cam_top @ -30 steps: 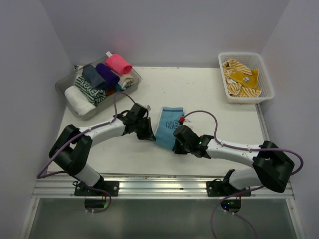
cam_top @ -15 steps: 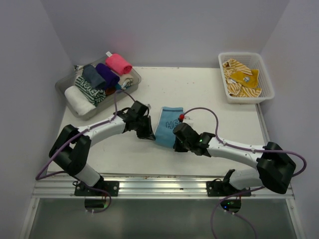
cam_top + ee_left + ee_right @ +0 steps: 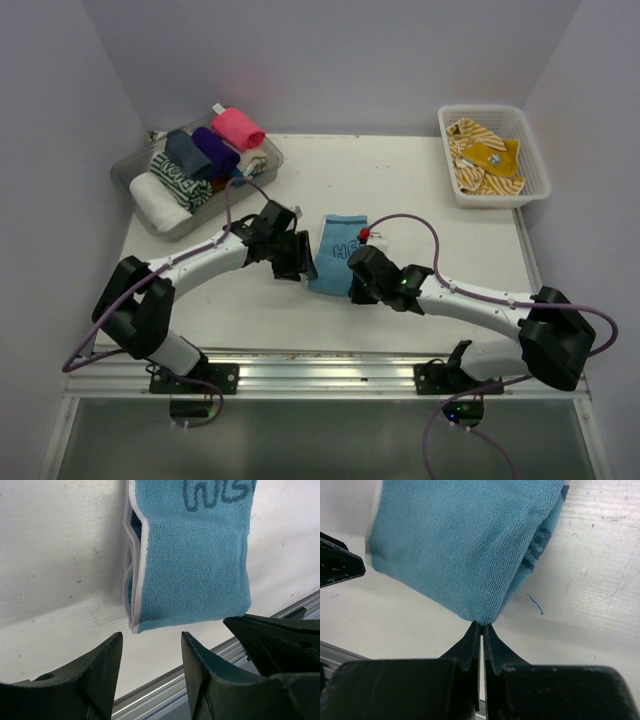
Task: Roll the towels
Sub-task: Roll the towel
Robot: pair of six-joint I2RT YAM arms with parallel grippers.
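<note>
Folded light blue towel at twelve to one o'clock, dark lettering across its top, white hem along its nine o'clock side, near end lifted off white table. At six, left gripper, fingers parted over bare table. At four, right gripper, black, near towel's corner.

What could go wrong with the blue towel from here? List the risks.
1. The right gripper is shut on only the tip of the towel, so the cloth may slip free when pulled.
2. The left gripper is open and holds nothing. The towel's layers on that side lie loose and could splay.
3. Both grippers sit close together at the towel's near end and might collide.
</note>
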